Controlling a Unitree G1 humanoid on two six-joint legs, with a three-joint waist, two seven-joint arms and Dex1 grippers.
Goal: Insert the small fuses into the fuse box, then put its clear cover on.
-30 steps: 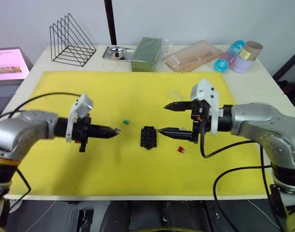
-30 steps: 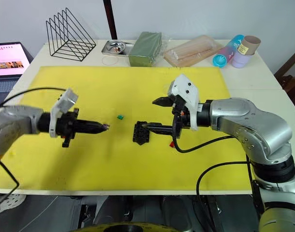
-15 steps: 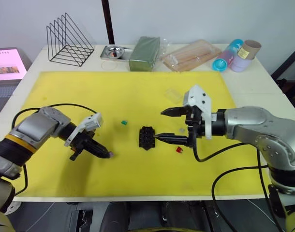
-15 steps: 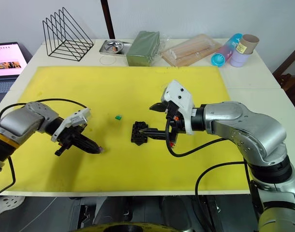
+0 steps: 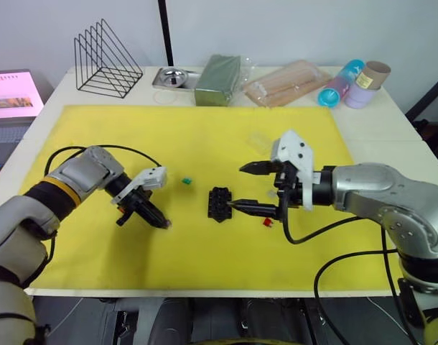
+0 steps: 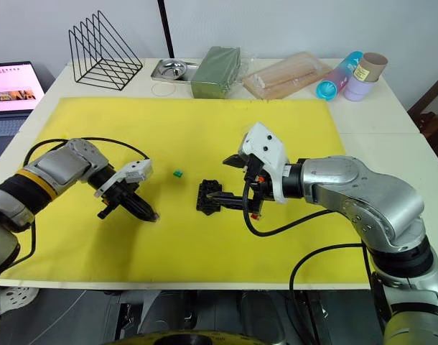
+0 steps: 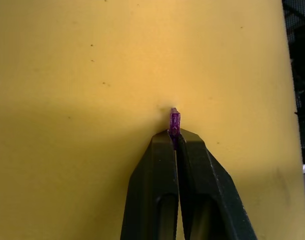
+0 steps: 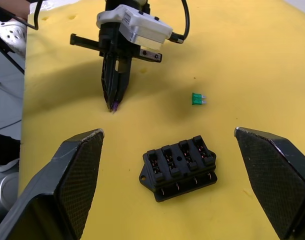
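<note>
The black fuse box (image 5: 220,204) lies mid-mat, its slotted top up and its sockets empty (image 8: 180,167). My left gripper (image 5: 164,224) is shut on the purple fuse (image 7: 174,121) and points down, with the fuse tip against the yellow mat to the left of the box. A green fuse (image 5: 184,181) lies between that gripper and the box. My right gripper (image 5: 237,187) stands open just right of the box, its lower finger nearly at the box's edge. The red fuse (image 5: 266,222) lies on the mat under that gripper. The clear cover (image 5: 260,141) shows faintly behind it.
The yellow mat (image 5: 204,129) covers most of the table. Along the back edge stand a wire rack (image 5: 104,57), a metal tray (image 5: 171,77), a dark green block (image 5: 218,79), a bag of sticks (image 5: 287,83) and cups (image 5: 355,83). A laptop (image 5: 14,93) sits at far left.
My left gripper has swung from level to pointing down and lowered the purple fuse onto the mat. My right gripper has edged left toward the fuse box.
</note>
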